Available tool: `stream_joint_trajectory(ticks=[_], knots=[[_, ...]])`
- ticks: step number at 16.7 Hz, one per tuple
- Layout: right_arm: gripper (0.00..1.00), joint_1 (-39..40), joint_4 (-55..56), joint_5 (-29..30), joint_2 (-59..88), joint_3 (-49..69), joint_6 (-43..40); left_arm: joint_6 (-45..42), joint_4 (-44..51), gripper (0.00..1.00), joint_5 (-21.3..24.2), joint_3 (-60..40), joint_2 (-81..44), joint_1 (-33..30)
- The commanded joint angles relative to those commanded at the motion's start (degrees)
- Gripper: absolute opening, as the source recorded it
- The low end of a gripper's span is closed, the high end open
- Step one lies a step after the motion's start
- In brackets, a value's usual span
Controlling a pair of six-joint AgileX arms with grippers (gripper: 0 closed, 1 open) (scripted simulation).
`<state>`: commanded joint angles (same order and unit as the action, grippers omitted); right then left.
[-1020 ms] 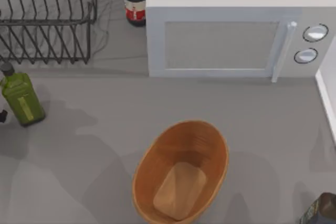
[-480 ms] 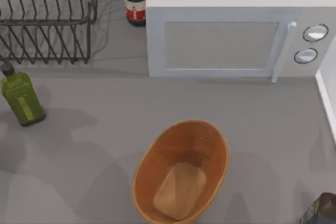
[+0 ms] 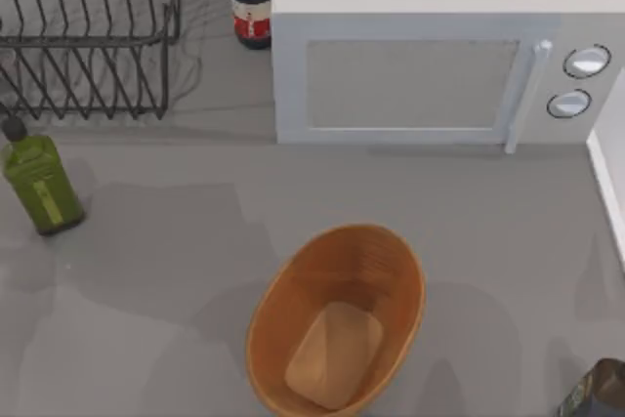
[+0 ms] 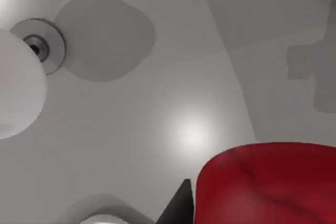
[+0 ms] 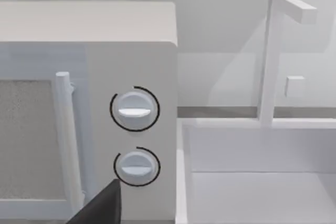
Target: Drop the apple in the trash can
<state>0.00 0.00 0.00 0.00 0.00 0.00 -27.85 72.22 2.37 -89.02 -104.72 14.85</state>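
At lower right of the left wrist view, the apple [image 4: 273, 187] is seen clamped in the left gripper [image 4: 182, 205], one dark finger touching it. That arm's dark tip, a second ago at the top view's left edge, is gone: lift judged done. The trash can [image 3: 293, 290], lower centre, is empty. The right gripper [image 5: 102, 205] is parked facing the microwave [image 5: 131, 61].
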Motion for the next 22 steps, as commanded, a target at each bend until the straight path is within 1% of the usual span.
stream_joint_trajectory(ticks=[3,9,12,15,17,22], knots=[[1.0,0.0,0.0,0.0,0.0,0.0,0.0,0.15,1.92,0.0,-0.34,-2.72,0.64,-1.14],[1.0,0.0,0.0,0.0,0.0,0.0,0.0,-0.03,1.77,0.0,-0.42,-2.61,0.69,-1.28],[1.0,0.0,0.0,0.0,0.0,0.0,0.0,-0.63,2.23,0.0,-1.29,-2.58,2.47,-4.66],[1.0,0.0,0.0,0.0,0.0,0.0,0.0,-1.77,3.87,0.0,-2.64,-2.23,4.38,-11.14],[1.0,0.0,0.0,0.0,0.0,0.0,0.0,-2.69,5.4,0.0,-3.7,-1.85,5.22,-17.07],[1.0,0.0,0.0,0.0,0.0,0.0,0.0,-5.27,7.36,0.0,-6.48,-0.52,4.88,-36.36]])
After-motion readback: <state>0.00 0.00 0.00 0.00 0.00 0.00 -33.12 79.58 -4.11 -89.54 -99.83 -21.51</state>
